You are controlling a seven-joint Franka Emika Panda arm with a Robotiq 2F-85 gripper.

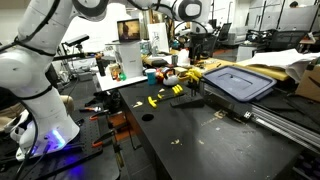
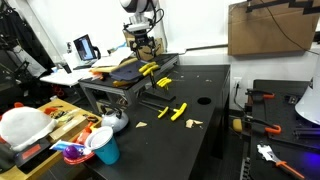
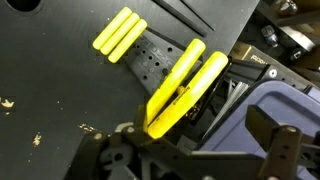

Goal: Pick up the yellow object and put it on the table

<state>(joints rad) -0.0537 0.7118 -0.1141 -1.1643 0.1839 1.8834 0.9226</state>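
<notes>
— So, closest in, how does the claw [image 3: 198,150] stand?

— Spread wide. In the wrist view its two dark fingers [image 3: 112,158] sit well apart, with nothing pinched between them. In an exterior view the claw [image 2: 141,42] hangs above a raised platform, touching nothing.

— What lies right below it?

— A pair of long yellow bars [image 3: 185,85], side by side and slanting across the frame. Just past them a shorter yellow trio [image 3: 120,32] rests by a black perforated plate [image 3: 150,62]. A grey-blue lid [image 3: 292,110] fills the corner beside them.

— And the yellow object?

— Away from the claw, down on the black counter [image 2: 215,140]. Two yellow pieces lie flat there, near each other. I take the one nearer the round hole [image 2: 204,100] to be the yellow object [image 2: 180,110] [image 1: 155,100], seen in both exterior views. It is too small for me to make out its shaft, so that is a fair guess only. Its neighbour, the other yellow piece [image 2: 163,112], lies closer to the platform.

— Are they touching?

— Apart, as far as I can tell.

— Farther back?

— A yellowish wooden tabletop stands behind the platform, next to the lid. Beyond that stands a cluttered white desk [image 2: 60,72] with an open laptop [image 2: 84,46] on it.
</notes>
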